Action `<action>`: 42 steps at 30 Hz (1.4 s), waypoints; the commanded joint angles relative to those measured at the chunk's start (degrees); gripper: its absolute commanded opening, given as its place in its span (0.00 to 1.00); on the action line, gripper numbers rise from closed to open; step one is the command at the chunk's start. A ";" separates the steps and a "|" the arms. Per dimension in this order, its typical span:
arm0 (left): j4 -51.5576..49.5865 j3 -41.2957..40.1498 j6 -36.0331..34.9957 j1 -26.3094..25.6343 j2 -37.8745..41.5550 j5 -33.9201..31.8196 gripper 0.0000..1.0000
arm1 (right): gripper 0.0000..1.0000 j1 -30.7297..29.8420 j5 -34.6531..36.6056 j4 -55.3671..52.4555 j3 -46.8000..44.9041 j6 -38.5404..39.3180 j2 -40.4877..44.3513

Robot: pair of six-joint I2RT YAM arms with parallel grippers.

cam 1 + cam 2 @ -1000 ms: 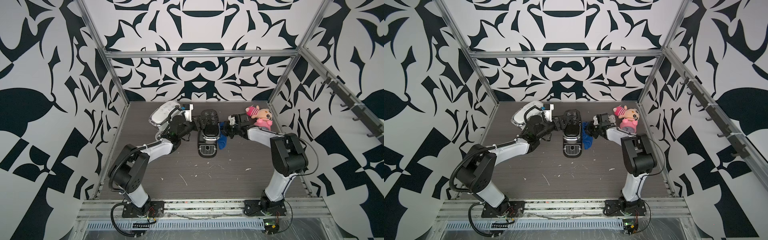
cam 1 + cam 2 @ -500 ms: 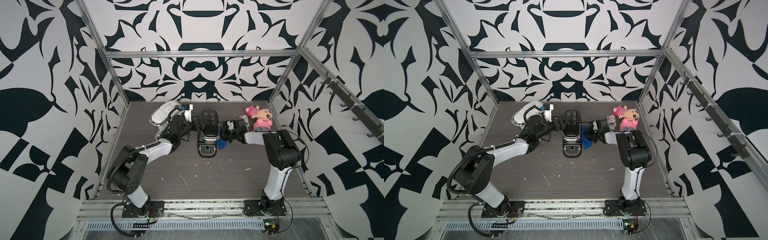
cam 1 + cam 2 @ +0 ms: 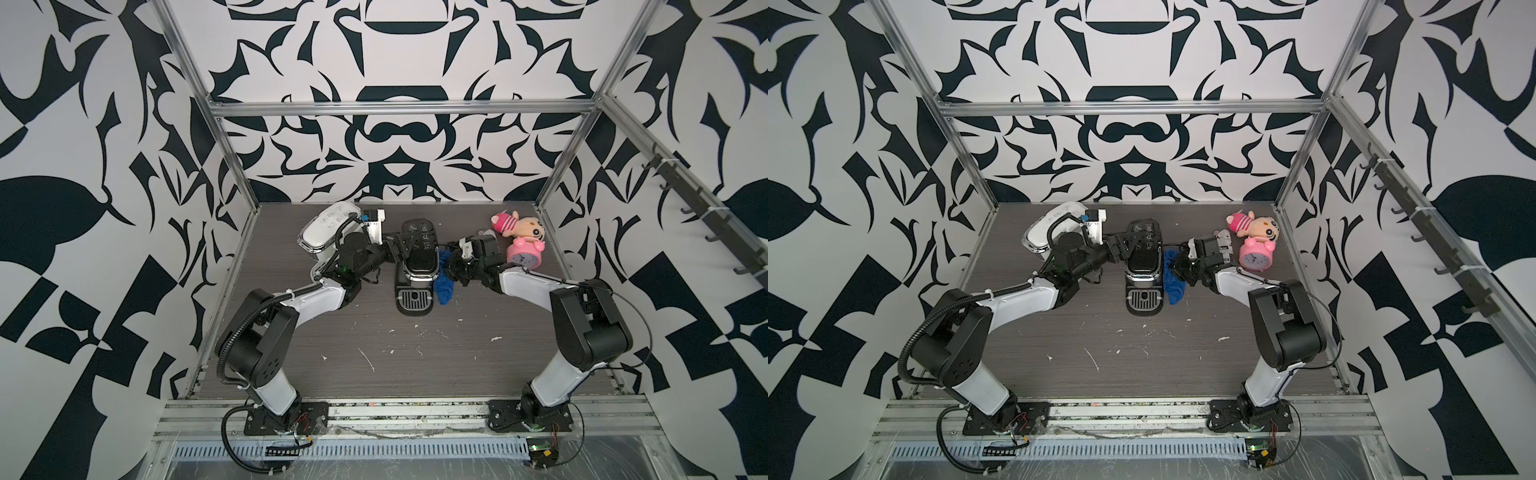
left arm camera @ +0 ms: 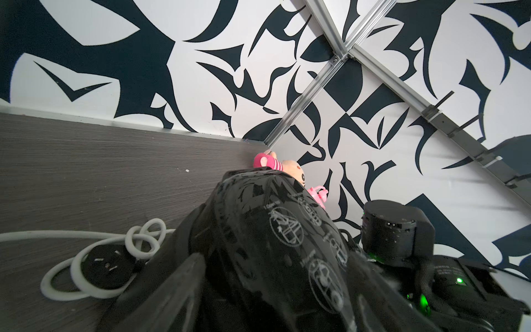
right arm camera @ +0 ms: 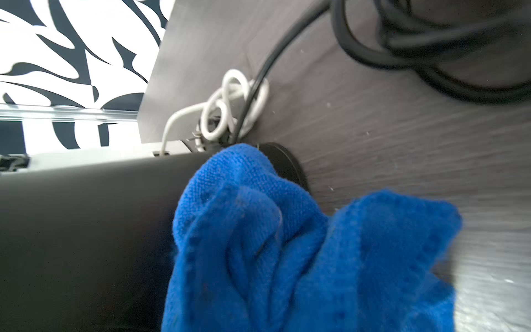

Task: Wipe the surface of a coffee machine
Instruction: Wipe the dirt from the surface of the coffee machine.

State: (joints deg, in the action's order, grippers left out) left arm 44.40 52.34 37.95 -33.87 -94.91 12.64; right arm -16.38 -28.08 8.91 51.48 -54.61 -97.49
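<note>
The glossy black capsule coffee machine stands upright at the centre rear of the grey wood-grain surface, its drip grille facing the arm bases. I see this in both top views. The left end effector reaches in from the machine's left side, jaws spread wide over the rounded top. In the left wrist view the machine fills the gap between the fingers. I cannot tell whether they press on the housing. The right end effector is closed almost completely on a crumpled blue terry cloth. In the right wrist view that cloth lies against the machine's black side, with its loose end hanging beside the base. A coiled white cable lies behind the machine. A pink alarm clock and a pink-capped plush doll sit at the rear right, apart from the cloth.
</note>
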 commanded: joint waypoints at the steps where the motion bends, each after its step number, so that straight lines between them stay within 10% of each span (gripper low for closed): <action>1: -4.86 -3.21 -1.04 -0.23 -2.38 -0.05 0.80 | 0.00 -3.66 -7.64 2.01 -3.19 0.51 -4.55; 42: -5.16 -1.80 -0.63 -0.15 -4.18 1.62 0.80 | 0.00 -4.71 -4.95 0.14 1.45 -0.04 4.59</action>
State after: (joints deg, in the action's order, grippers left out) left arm 46.89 51.75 39.44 -33.69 -95.70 13.17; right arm -17.87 -26.24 6.46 48.90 -54.28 -98.37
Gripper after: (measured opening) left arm 0.799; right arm 0.077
